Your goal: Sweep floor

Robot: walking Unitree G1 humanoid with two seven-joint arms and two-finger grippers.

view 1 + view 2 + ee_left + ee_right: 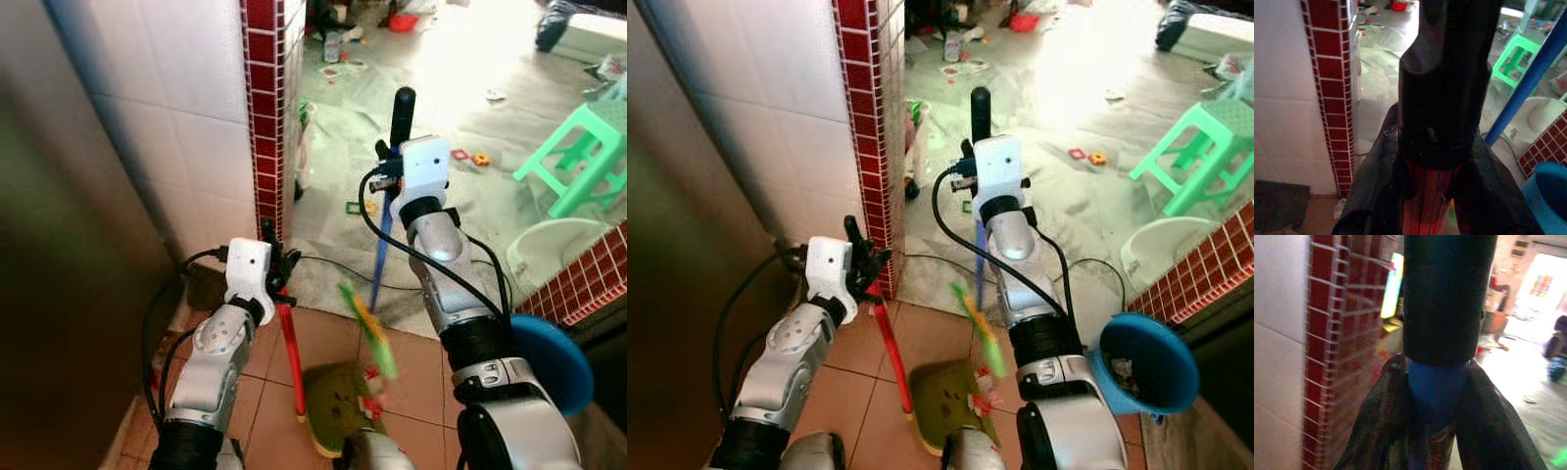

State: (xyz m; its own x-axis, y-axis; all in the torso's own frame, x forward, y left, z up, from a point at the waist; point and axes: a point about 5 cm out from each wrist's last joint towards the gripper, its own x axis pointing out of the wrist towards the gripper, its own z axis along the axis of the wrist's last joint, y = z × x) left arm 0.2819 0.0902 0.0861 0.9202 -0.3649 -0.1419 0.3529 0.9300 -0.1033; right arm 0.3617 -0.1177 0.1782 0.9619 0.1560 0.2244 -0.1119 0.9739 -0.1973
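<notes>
— So, what are the hands gripping?
— The left hand (277, 257) is clamping the red dustpan handle (290, 357); the right hand (390, 166) is clasping the blue broom handle (380, 255).
— What's lying ahead?
— The red-tiled wall corner (265, 108) is standing beside them, with scattered toys (470, 157), a green stool (578, 157) and a black cable (343, 264) on the floor (431, 88).

We see a blue broom handle (381, 257) with a black grip standing nearly upright, and a red-handled dustpan (338, 409), its olive-green pan resting on the terracotta floor tiles (421, 364).
</notes>
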